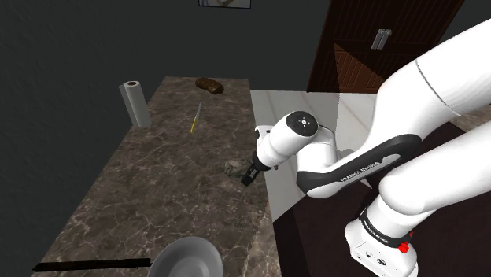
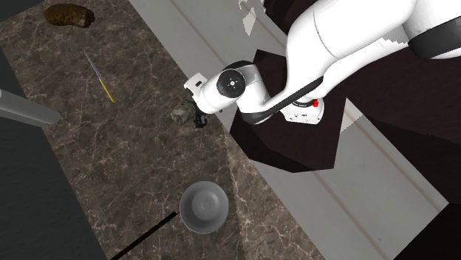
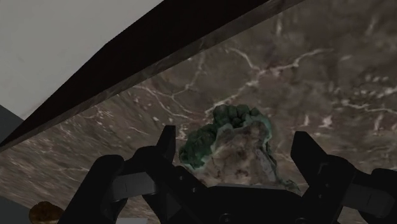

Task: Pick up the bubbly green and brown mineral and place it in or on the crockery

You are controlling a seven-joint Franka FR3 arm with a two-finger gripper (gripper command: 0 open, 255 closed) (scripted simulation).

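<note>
the veined tabletop [image 1: 157, 185] carries a grey bowl [image 1: 186, 260], at about 7 o'clock from the stone in the shoulder view. the end effector [image 1: 249, 178] hangs low, fingers apart, straddling the bumpy green and brown stone [image 3: 235, 149] without clamping it. this looks like the grasp step; next it should close squarely, then lift.

Lumpy green-brown mineral [image 3: 232, 146], grey bowl [image 2: 190, 204] well apart
</note>
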